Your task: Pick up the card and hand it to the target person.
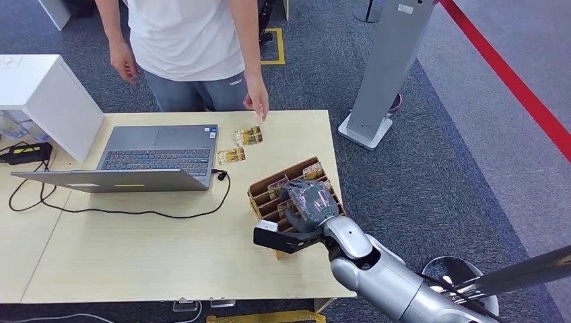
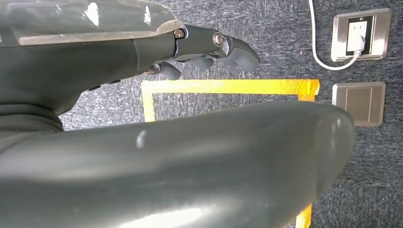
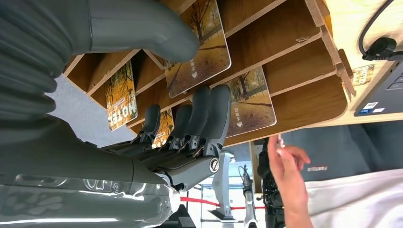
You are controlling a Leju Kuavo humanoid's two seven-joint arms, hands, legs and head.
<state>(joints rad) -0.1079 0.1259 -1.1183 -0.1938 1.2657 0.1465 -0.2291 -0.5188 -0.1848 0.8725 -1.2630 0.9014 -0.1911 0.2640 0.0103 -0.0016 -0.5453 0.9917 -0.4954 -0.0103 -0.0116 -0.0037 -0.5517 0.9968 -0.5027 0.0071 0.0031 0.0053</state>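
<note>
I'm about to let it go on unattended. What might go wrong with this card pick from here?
1. The right hand is in a slotted wooden card holder; several cards sit close together, so its fingers may snag the wrong card or two.
2. The holder stands near the table edge; pulling might drag it off.
3. The person's hand hovers by the loose cards and laptop, so reaching over may bump them.
</note>
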